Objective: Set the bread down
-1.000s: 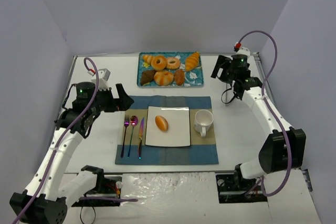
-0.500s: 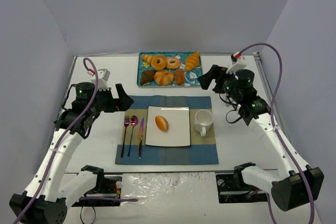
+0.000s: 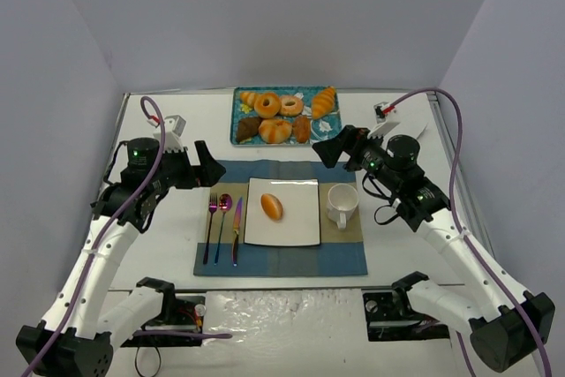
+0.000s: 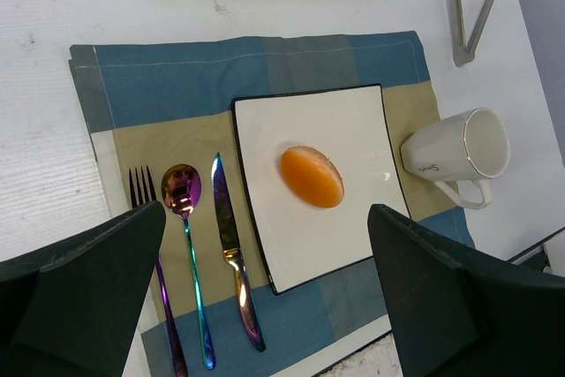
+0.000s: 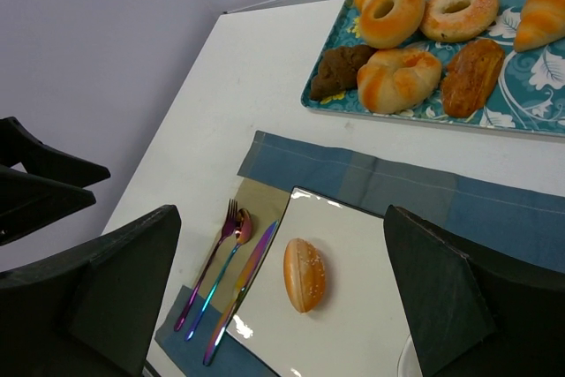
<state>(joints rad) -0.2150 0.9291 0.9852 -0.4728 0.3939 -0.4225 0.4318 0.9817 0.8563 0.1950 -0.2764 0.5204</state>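
top external view, from the left: the left gripper [image 3: 210,169] hangs over the far left corner of the blue placemat [image 3: 282,258], its fingers spread wide with nothing between them. a fork [image 3: 210,218], a spoon [image 3: 222,218] and a knife [image 3: 236,229] lie side by side on the placemat, just left of a white square plate [image 3: 300,218]. the bread [image 3: 272,207] lies on the plate, left of its middle, apart from both claws. a teal tray [image 3: 323,129] of pastries sits behind the placemat. a white cup [image 3: 342,203] stands just right of the plate. the right gripper [image 3: 323,151] hovers above the placemat's far right corner, released and empty
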